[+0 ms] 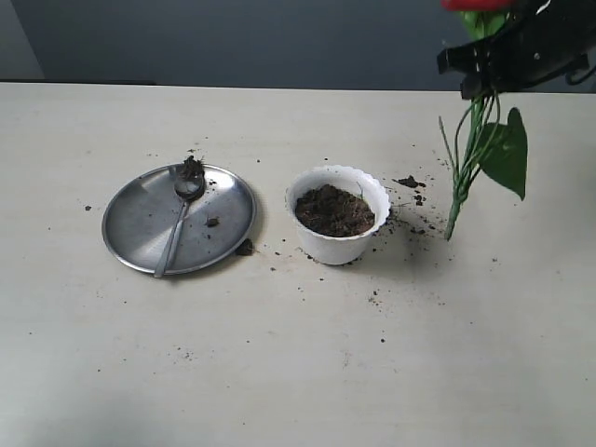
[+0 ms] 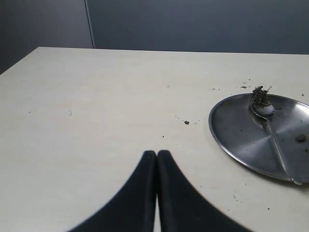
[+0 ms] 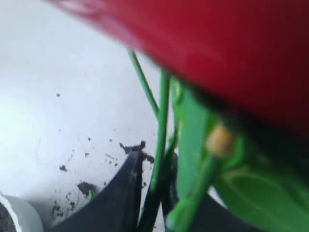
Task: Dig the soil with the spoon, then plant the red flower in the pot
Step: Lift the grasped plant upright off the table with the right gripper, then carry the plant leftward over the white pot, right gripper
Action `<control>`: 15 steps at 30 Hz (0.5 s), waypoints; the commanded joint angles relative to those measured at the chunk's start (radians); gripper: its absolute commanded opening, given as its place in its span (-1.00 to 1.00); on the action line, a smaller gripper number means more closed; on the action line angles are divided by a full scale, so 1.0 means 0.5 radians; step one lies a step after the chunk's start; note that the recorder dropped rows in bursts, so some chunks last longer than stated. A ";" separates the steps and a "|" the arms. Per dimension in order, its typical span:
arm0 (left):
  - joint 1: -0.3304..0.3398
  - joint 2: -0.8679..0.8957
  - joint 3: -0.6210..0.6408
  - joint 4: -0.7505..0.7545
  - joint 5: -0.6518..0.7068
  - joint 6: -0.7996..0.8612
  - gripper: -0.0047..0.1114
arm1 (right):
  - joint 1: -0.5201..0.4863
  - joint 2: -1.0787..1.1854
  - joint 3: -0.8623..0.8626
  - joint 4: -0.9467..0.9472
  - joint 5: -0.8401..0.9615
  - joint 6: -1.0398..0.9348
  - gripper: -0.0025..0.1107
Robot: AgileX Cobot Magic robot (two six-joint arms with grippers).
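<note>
The near part of the cream counter (image 1: 279, 372) carries only scattered soil crumbs. Farther back, at left of the exterior view, lies a round steel plate (image 1: 140, 233). The spoon (image 1: 179, 219) rests inside it, handle toward the near rim, bowl toward the far rim and loaded with a clump of earth. One loose crumb (image 1: 213, 222) lies on the plate beside the handle; another dark clump (image 1: 245, 248) sits on the counter against the plate's near right rim.

Just right of the plate, apart from it, stands the white pot (image 1: 337, 240) with scalloped rim, upright, filled with the soil (image 1: 334, 209). More crumbs lie on the counter right of the pot.

The left gripper (image 2: 157, 157) hovers above bare counter left of the plate; its two black fingers (image 2: 140, 188) are pressed together, holding nothing.

At far right, the right gripper (image 3: 153, 183) holds the red flower (image 1: 480, 140) in the air, fingers pinching the green stems. The stems hang down with their lower ends above the counter right of the pot, clear of its rim. A large leaf (image 1: 507, 154) hangs at right; the red bloom (image 3: 231, 53) sits above the fingers.
</note>
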 commanded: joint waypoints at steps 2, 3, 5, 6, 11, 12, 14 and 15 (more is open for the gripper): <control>-0.006 -0.010 0.010 0.000 -0.018 0.011 -0.91 | 0.071 -0.249 0.137 0.063 -0.304 -0.089 -0.97; -0.006 -0.010 0.010 0.000 -0.018 0.011 -0.91 | 0.096 -0.299 0.195 0.067 -0.387 -0.097 -0.97; -0.006 -0.010 0.010 0.000 -0.018 0.011 -0.91 | 0.140 -0.394 0.331 0.073 -0.558 -0.097 -0.97; -0.006 -0.010 0.010 0.000 -0.018 0.011 -0.91 | 0.164 -0.448 0.404 0.073 -0.660 -0.101 -0.97; -0.006 -0.010 0.010 0.000 -0.018 0.011 -0.91 | 0.259 -0.742 0.719 0.086 -1.038 -0.101 -0.97; -0.006 -0.010 0.010 0.000 -0.018 0.011 -0.91 | 0.282 -0.782 0.758 0.087 -1.068 -0.101 -0.97; -0.006 -0.010 0.010 0.000 -0.018 0.011 -0.91 | 0.324 -0.876 0.841 0.090 -1.112 -0.101 -0.97; -0.006 -0.010 0.010 0.000 -0.018 0.011 -0.91 | 0.346 -0.909 0.878 0.085 -1.155 -0.101 -0.97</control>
